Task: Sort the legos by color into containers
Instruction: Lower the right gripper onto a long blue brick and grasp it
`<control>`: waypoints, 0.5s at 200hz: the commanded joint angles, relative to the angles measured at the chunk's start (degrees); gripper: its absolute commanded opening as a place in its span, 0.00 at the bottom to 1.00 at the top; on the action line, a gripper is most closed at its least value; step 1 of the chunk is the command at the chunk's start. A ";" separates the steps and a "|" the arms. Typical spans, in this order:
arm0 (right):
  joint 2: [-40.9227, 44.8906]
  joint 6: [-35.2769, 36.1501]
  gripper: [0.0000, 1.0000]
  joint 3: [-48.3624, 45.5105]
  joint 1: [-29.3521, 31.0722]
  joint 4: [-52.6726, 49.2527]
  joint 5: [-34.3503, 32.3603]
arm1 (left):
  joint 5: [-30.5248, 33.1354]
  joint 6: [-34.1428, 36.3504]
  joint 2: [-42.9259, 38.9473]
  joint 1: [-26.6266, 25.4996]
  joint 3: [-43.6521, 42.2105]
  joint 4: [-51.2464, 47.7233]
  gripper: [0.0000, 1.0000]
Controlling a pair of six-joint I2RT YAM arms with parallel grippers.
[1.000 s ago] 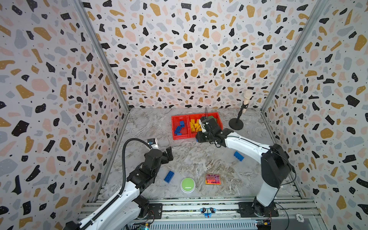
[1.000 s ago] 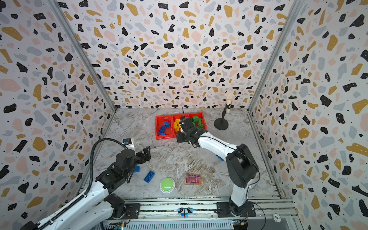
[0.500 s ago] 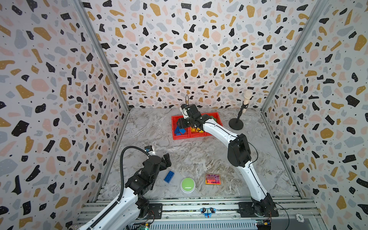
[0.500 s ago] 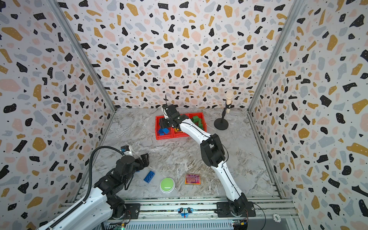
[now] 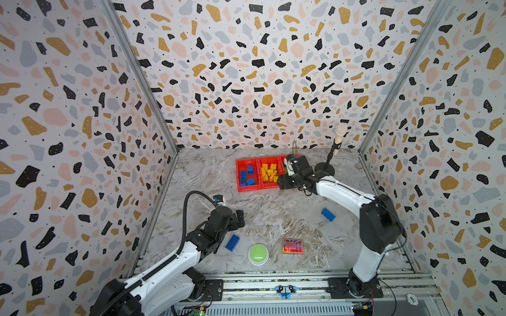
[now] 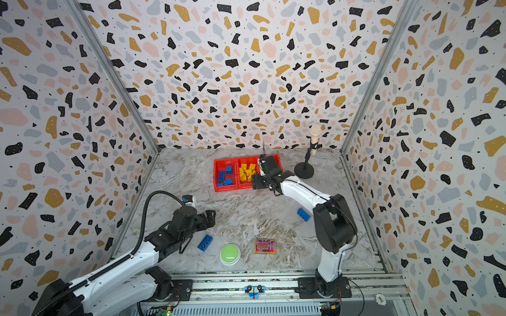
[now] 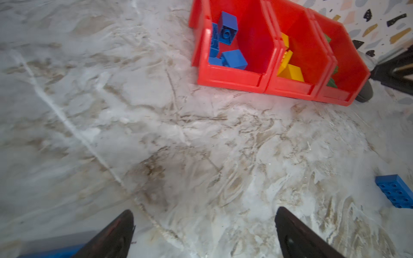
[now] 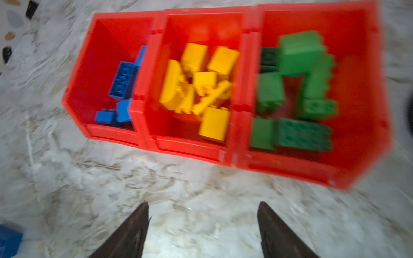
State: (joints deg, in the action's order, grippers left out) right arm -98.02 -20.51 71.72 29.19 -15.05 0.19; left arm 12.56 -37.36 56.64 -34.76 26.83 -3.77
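Right wrist view: three joined red bins (image 8: 190,147) sit far-middle on the bench (image 8: 178,189). The left one holds blue bricks (image 8: 123,80), the middle yellow bricks (image 8: 214,125), the right green bricks (image 8: 299,51). No mixed colours that I can make out.

Left to do: two blue ones loose on the bench, the near-left brick (image 5: 232,242) close to the left hand (image 7: 204,210) and the right-side brick (image 5: 328,214).

The left hand is wide open and empty over bare bench. The right hand (image 8: 203,203) is released and empty, just in front of the bins. I'd call it nearly done.

Blue lego (image 5: 232,242) beside green button (image 5: 258,254)
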 commanded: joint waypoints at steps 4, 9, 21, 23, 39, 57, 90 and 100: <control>9.27 -2.83 0.77 -11.37 -6.49 1.85 -3.80 | -0.80 2.84 6.18 -4.60 6.28 6.87 1.00; 10.90 -3.22 0.77 -13.49 -7.78 1.80 -4.11 | -0.64 3.10 7.88 -5.75 7.52 7.29 1.00; 14.12 -3.75 0.77 -17.86 -10.94 2.02 -3.61 | -0.13 3.58 12.00 -8.15 10.13 8.13 1.00; 14.53 -3.81 0.77 -18.38 -11.38 2.12 -3.50 | -0.13 3.65 12.59 -8.44 10.47 8.27 1.00; 17.02 -4.26 0.78 -22.15 -14.20 2.52 -2.83 | -0.19 4.00 16.97 -11.16 13.30 9.42 1.00; 17.49 -4.27 0.78 -24.61 -15.79 3.30 -2.82 | -0.25 3.97 20.37 -13.17 15.71 10.17 1.00; 14.74 -4.18 0.78 -26.65 -16.96 3.87 -2.57 | 0.07 4.12 21.79 -14.65 17.08 9.87 1.00; 14.07 -4.18 0.78 -27.18 -17.30 3.99 -2.14 | 0.71 4.21 21.35 -14.65 16.88 9.37 1.00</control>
State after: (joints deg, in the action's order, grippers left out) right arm -82.81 -24.18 45.56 12.60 -12.25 -2.50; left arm 12.40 -34.13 78.67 -49.17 42.30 4.51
